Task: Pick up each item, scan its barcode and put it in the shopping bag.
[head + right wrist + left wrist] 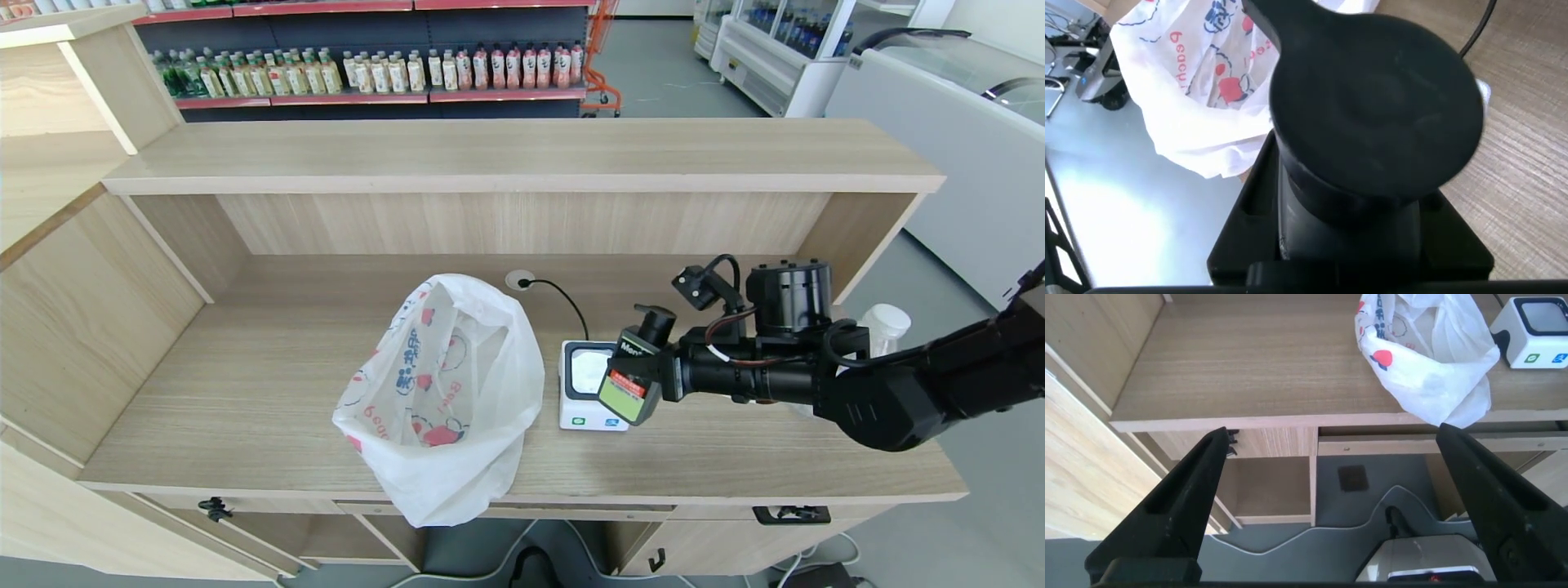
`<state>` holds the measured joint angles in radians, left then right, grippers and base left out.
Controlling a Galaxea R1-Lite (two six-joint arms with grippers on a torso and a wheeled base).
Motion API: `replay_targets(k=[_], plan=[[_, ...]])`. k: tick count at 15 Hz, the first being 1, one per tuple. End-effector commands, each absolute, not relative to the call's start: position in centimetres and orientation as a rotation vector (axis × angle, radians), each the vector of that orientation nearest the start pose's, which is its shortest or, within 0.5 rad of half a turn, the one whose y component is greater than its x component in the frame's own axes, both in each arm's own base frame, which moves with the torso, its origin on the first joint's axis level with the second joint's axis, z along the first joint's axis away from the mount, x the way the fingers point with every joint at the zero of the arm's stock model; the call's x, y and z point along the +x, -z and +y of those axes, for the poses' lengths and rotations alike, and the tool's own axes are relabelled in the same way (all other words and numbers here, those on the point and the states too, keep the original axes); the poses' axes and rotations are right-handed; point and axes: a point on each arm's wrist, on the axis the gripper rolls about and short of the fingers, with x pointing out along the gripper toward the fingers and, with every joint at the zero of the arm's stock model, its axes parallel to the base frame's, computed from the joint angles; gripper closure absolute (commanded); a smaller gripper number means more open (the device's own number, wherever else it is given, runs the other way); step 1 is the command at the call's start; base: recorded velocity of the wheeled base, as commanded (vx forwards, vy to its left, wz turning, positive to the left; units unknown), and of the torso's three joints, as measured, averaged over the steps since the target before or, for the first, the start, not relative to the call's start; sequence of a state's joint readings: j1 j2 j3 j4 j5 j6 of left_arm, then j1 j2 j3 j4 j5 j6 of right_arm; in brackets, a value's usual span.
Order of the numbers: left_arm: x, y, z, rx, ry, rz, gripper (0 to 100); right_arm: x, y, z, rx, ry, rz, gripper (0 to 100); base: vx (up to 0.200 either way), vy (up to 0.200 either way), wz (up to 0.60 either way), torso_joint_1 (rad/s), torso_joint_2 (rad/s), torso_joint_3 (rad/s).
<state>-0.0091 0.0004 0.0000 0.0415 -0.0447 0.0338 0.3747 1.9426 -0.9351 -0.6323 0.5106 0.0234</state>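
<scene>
One bottle, scanner and bag; perhaps one jar.

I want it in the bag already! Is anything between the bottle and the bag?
The scanner. The right gripper holds the bottle at the scanner, and the bag stands just beside the scanner.

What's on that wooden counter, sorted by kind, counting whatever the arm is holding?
White printed plastic shopping bag: 1
White box-shaped barcode scanner: 1
Bottles: 2 (dark pump-top bottle in the right gripper; clear white-capped bottle)
Total: 4
</scene>
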Motion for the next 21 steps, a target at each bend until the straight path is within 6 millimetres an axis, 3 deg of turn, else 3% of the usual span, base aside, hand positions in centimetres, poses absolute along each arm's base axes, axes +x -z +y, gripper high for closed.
replay_targets(k=[1,8,21], plan=[[-2.3,-7.1,-0.1,0.033,0.054,0.041,0,33.5,-13.0,14.3,0.050,-0.868,0.400,100,0.000,0.000,0.00,0.000,0.00,0.000],[-2.3,-7.1,-0.1,0.033,0.054,0.041,0,35.4,-12.7,16.0,0.050,-0.892,0.366,100,0.000,0.000,0.00,0.000,0.00,0.000],[-2.3,-7.1,-0.1,0.033,0.054,0.041,0,37.2,-11.5,16.8,0.055,-0.899,0.365,100,0.000,0.000,0.00,0.000,0.00,0.000]])
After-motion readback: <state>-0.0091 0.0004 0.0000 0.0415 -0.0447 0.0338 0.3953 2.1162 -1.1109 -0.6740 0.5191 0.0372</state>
